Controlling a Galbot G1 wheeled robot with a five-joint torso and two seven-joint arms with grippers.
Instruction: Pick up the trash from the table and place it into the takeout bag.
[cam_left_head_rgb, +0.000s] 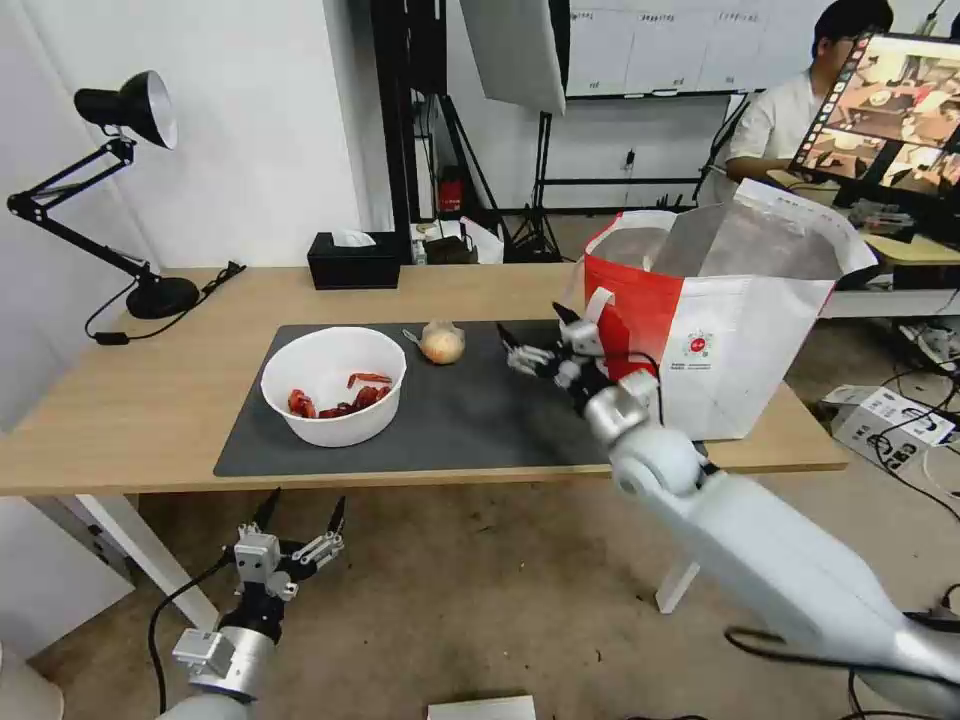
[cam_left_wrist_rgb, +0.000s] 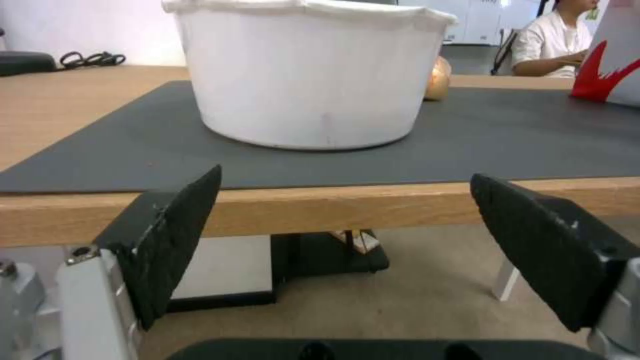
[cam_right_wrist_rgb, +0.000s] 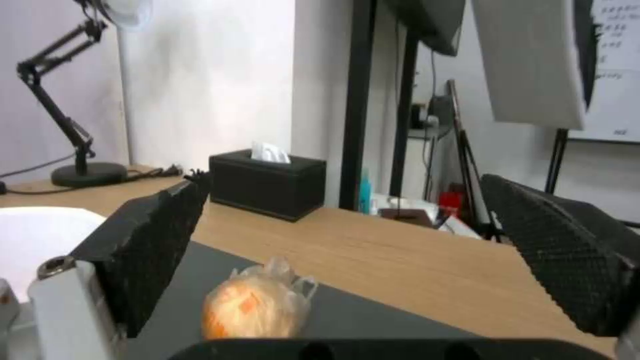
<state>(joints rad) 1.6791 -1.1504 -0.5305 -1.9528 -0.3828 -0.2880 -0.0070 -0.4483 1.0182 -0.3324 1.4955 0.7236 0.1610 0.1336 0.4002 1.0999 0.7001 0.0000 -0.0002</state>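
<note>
On the table (cam_left_head_rgb: 120, 400), a white bowl of red shell scraps (cam_left_head_rgb: 333, 385) rests on the left half of the dark mat (cam_left_head_rgb: 480, 420). A clear-wrapped orange-yellow lump (cam_left_head_rgb: 442, 343) lies at the mat's far edge. The white-and-red takeout bag (cam_left_head_rgb: 720, 330) stands open at the table's right end. My right gripper (cam_left_head_rgb: 530, 322) hovers open over the mat between lump and bag, facing the lump (cam_right_wrist_rgb: 257, 305). My left gripper (cam_left_head_rgb: 305, 503) hangs open below the table's front edge, facing the bowl (cam_left_wrist_rgb: 307, 75).
A black tissue box (cam_left_head_rgb: 353, 260) sits at the table's back edge and a black desk lamp (cam_left_head_rgb: 130, 200) at the back left. Cables and a box lie on the floor to the right. A person sits at a desk behind the bag.
</note>
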